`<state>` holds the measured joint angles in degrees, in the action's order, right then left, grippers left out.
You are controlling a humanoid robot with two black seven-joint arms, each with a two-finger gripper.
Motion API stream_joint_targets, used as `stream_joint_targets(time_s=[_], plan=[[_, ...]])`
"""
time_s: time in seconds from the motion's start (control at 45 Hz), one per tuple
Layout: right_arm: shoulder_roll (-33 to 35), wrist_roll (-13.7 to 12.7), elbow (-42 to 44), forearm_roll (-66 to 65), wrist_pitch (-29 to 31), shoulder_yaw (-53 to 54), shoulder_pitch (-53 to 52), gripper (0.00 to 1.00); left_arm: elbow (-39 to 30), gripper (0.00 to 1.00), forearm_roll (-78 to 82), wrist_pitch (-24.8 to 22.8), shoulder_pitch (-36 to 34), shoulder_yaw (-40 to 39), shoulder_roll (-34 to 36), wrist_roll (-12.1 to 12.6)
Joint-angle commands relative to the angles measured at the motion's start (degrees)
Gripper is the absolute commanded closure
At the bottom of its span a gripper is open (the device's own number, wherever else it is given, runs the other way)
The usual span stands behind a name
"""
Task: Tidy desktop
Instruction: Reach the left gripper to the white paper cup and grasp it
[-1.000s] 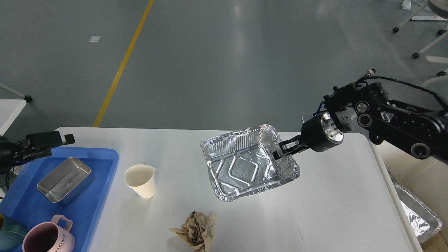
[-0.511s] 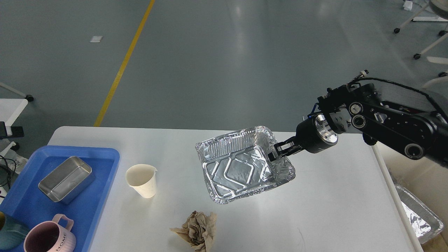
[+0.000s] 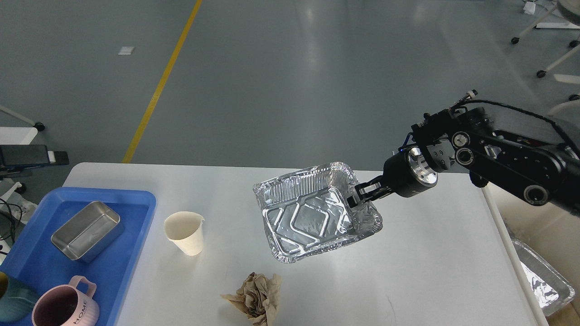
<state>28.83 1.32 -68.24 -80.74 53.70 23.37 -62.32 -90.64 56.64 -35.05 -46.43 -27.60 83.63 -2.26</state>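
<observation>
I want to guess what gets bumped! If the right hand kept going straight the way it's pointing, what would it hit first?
The right hand points left, already shut on the foil tray. Beyond that, the bare tabletop below looks like the next thing in line.

The right gripper [image 3: 358,195], clamped on the rim of a tilted foil tray [image 3: 312,213], fills the middle of the desktop [image 3: 430,262]. Bare tabletop lies open to the right of the tray and along the far edge. On the left a paper cup [image 3: 185,233] stands beside the blue tray [image 3: 131,235]; a crumpled brown paper [image 3: 253,296] blocks the near edge.
</observation>
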Motion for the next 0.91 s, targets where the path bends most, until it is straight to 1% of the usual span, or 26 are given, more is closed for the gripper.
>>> stream_joint_targets(time_s=[0.0,0.067,0.111,0.244,0.267,0.311,0.489,0.578,0.666,0.755,0.822,0.866,0.888], plan=[[0.0,0.0,0.0,0.0,0.0,0.0,0.1,1.00,0.5,0.06,3.2,4.5,0.1,2.3,-10.6,9.0],[0.1,-0.1,0.0,0.0,0.0,0.0,0.4,1.00,1.9,0.07,5.8,5.8,0.2,3.8,-15.3,11.4],[0.2,0.0,0.0,0.0,0.0,-0.1,0.4,1.00,2.8,0.07,7.2,6.3,0.1,5.1,-17.8,11.9],[0.4,0.0,0.0,0.0,0.0,0.0,0.8,1.00,6.9,0.08,9.6,8.1,0.3,8.9,-24.2,12.3],[0.5,0.0,0.0,0.0,0.0,0.0,1.0,1.00,8.2,0.08,10.6,8.9,0.5,10.6,-26.4,12.4],[0.4,-0.1,0.0,0.0,0.0,0.0,1.1,1.00,9.3,0.08,11.4,9.7,0.6,12.2,-28.1,12.5],[0.6,-0.1,0.0,0.0,0.0,0.0,1.1,1.00,12.1,0.10,12.4,12.6,1.3,15.7,-31.1,12.6],[0.7,-0.1,0.0,0.0,0.0,0.0,1.3,1.00,15.0,0.11,12.4,14.5,2.3,16.3,-33.5,13.6],[0.6,-0.1,0.0,0.0,0.0,0.0,1.5,1.00,18.0,0.15,12.4,15.0,3.2,16.3,-37.2,14.8],[0.7,-0.1,0.0,0.1,-0.1,0.0,1.5,1.00,19.3,0.20,12.4,15.1,3.5,16.3,-39.4,16.1],[1.1,-0.1,-0.1,0.1,0.0,0.0,1.5,1.00,20.2,0.25,12.3,15.2,3.7,16.2,-40.1,16.2],[1.3,-0.1,-0.1,0.1,0.0,0.0,1.5,1.00,20.5,0.26,12.3,15.2,3.9,16.2,-40.4,16.3],[1.5,0.0,-0.1,0.1,-0.1,0.1,1.6,1.00,21.4,0.28,12.3,15.4,3.9,16.1,-41.4,16.3]])
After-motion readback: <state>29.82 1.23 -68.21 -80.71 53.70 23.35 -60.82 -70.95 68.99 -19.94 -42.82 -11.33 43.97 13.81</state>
